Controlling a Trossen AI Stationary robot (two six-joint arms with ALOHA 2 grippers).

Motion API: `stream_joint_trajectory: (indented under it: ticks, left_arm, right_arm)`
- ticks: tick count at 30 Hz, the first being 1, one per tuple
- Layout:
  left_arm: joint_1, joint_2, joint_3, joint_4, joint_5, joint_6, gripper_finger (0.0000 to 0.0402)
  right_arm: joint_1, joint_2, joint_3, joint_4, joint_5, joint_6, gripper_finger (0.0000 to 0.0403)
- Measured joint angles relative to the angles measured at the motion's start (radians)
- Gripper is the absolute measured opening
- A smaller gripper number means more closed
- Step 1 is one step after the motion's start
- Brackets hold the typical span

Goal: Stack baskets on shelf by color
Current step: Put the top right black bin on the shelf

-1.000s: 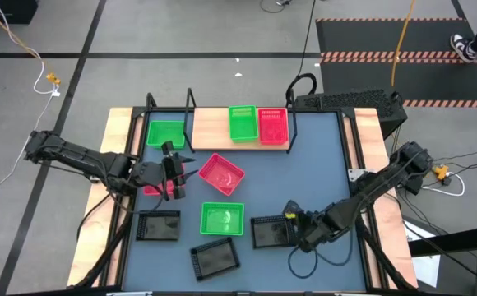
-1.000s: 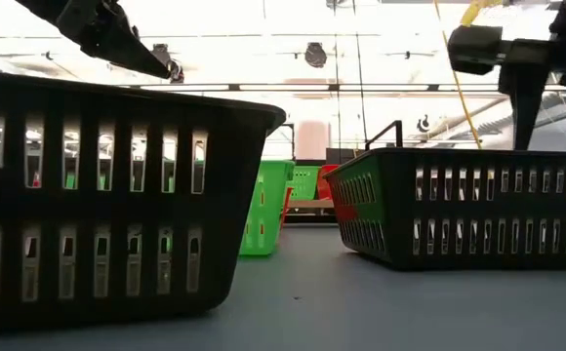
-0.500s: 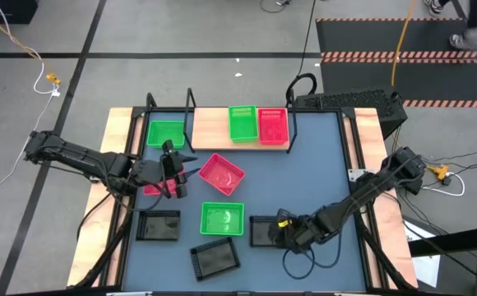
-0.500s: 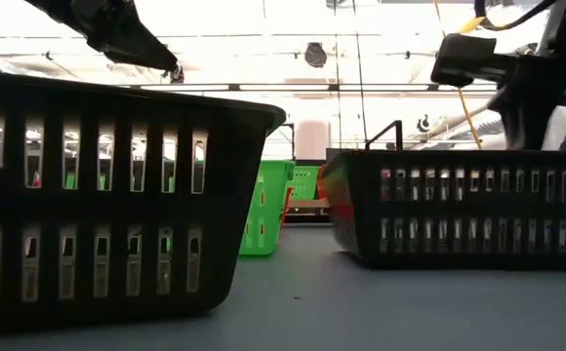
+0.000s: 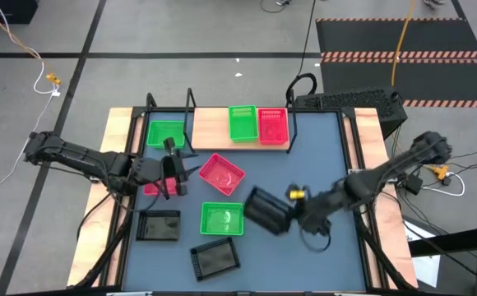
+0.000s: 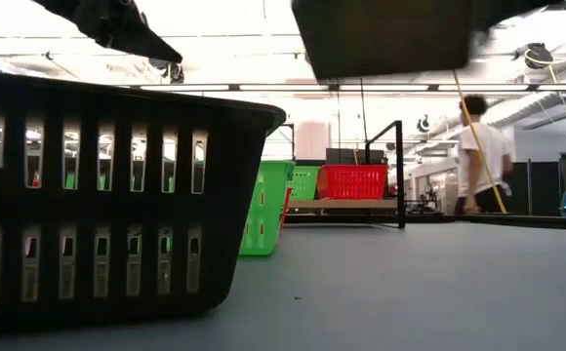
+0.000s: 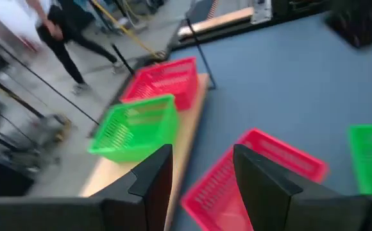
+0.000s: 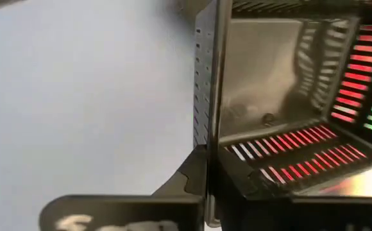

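Observation:
My right gripper [image 5: 298, 212] is shut on a black basket [image 5: 266, 210], which hangs tilted above the table's right middle; it fills the low view's top as the black basket [image 6: 390, 34]. My left gripper [image 5: 173, 174] hovers open at the left, above a pink basket [image 5: 151, 189], its fingers [image 7: 152, 176] spread. On the shelf [image 5: 210, 123] stand a green basket [image 5: 166, 133] [image 5: 243, 123] and a red basket [image 5: 273, 126]. On the table rest two pink baskets [image 5: 221, 174], two green baskets [image 5: 222, 219] and two black baskets [image 5: 159, 225] [image 5: 215, 259]. My right gripper pinches the black basket's side wall [image 8: 206, 138] at its rim, one finger outside [image 8: 187, 181] and one inside the basket. The fingers come from the table's right, slanting down. The basket is lifted clear of the table and hangs tilted.
Black wire uprights [image 5: 191, 103] [image 5: 303, 82] stand at the shelf's ends. A black basket [image 6: 107, 195] blocks the low view's left half. A person [image 6: 478, 156] walks in the room beyond the table. Bare tabletop [image 5: 321, 164] lies at the right, near the shelf.
My right gripper has reached the black basket from the right, taken hold of its wall, and risen toward the far edge. The basket has come off the table and tipped. The left arm has stayed in place.

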Motion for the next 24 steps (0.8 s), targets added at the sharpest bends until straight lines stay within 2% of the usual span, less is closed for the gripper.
stream_joint_trajectory:
  ticks: [3, 4, 5, 6, 9, 10, 12, 15, 18, 24]
  left_arm:
    - [0.045, 0.0, 0.001, 0.03, -0.001, 0.067, 0.0168]
    - [0.06, 0.0, 0.001, 0.03, -0.001, 0.078, 0.0168]
    - [0.077, 0.0, 0.001, 0.029, -0.001, 0.087, 0.0168]
    - [0.093, 0.0, 0.001, 0.029, -0.001, 0.089, 0.0168]
    - [0.144, 0.0, 0.001, 0.034, -0.018, 0.095, 0.0168]
    - [0.158, 0.0, 0.001, 0.041, -0.042, 0.096, 0.0168]
    - [0.178, 0.0, 0.001, 0.053, -0.106, 0.08, 0.0168]
    - [0.187, -0.007, 0.001, 0.036, -0.165, 0.037, 0.0168]
    - [0.181, -0.018, 0.001, -0.035, -0.167, -0.007, 0.0168]
    - [0.158, -0.037, 0.001, -0.186, -0.17, -0.109, 0.0168]
  right_arm:
    - [-0.123, -0.057, -0.019, 0.2, 0.241, 0.01, 0.0003]
    - [-0.186, -0.057, -0.02, 0.279, 0.298, 0.013, 0.0003]
    - [-0.256, -0.047, -0.02, 0.357, 0.3, 0.01, 0.0003]
    - [-0.33, -0.03, -0.018, 0.424, 0.241, 0.0, 0.0003]
    - [-0.547, 0.074, 0.018, 0.542, -0.079, -0.009, 0.0002]
    - [-0.607, 0.13, 0.045, 0.576, -0.142, 0.008, 0.0002]
    - [-0.691, 0.264, 0.128, 0.606, -0.172, 0.08, 0.0002]
    - [-0.748, 0.457, 0.295, 0.566, -0.172, 0.198, 0.0001]
    - [-0.748, 0.608, 0.478, 0.476, -0.124, 0.273, 0.0001]
    - [-0.709, 0.792, 0.751, 0.277, -0.058, 0.37, 0.0002]
